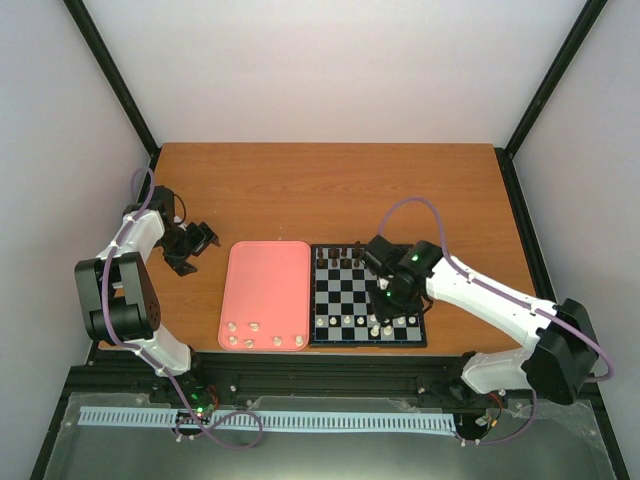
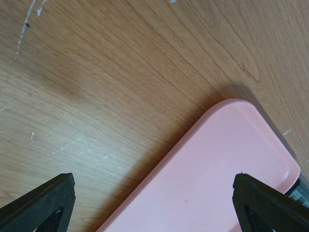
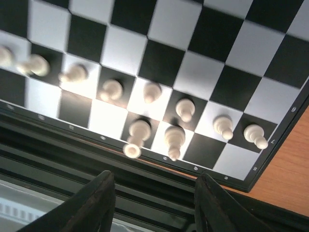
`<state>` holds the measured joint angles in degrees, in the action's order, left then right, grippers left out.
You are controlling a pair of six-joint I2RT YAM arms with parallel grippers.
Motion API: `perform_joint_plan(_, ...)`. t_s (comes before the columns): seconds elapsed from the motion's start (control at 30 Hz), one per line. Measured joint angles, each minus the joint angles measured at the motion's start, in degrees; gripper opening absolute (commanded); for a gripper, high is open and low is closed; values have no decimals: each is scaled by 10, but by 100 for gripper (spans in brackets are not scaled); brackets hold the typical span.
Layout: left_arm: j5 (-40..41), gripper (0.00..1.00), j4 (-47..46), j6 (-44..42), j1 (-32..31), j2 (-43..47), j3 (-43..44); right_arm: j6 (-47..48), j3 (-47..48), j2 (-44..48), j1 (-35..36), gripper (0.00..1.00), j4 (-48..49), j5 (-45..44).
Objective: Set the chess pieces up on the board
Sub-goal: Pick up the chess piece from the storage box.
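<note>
Table (image 1: 330, 190) carries a pink tray (image 1: 265, 280) just beside the left edge of the board (image 1: 345, 292), lower middle of the top view, likely so white pieces (image 3: 174, 140) travel a short way. Over the board's near rim the right gripper (image 3: 154, 203) hangs spread and empty, above a pawn row and two back-rank men. Free squares flank them, but neighbours stand close. By the tray's far corner the left gripper (image 2: 154, 208), spread and holding nothing, sits low over bare wood, well clear. About six pieces wait along the tray's near edge.
</note>
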<state>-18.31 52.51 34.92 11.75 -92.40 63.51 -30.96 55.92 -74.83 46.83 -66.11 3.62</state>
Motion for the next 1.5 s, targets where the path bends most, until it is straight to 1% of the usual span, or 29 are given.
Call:
perform_joint_plan(0.13, 0, 100, 0, 0, 0, 0, 0, 3, 63, -11, 0, 47, -14, -2)
perform_joint_plan(0.27, 0, 100, 0, 0, 0, 0, 0, 15, 148, -67, 5, 47, -12, -2)
perform_joint_plan(0.37, -1, 100, 0, 0, 0, 0, 0, 28, 217, -132, 30, 49, -4, -6)
perform_joint_plan(0.67, 0, 100, 0, 0, 0, 0, 0, 89, 452, -384, 152, 52, 54, 5)
perform_joint_plan(0.73, 0, 100, 0, 0, 0, 0, 0, 100, 485, -424, 168, 52, 69, 13)
perform_joint_plan(0.97, 1, 100, 0, 0, 0, 0, 0, 140, 538, -514, 199, 51, 95, 53)
perform_joint_plan(1.17, 1, 100, 0, 0, 0, 0, 0, 164, 567, -548, 207, 50, 96, 81)
perform_joint_plan(1.33, 1, 100, 0, 0, 0, 0, 0, 179, 583, -573, 212, 43, 95, 106)
perform_joint_plan(1.5, 1, 100, 0, 0, 0, 0, 0, 183, 583, -588, 213, 42, 89, 118)
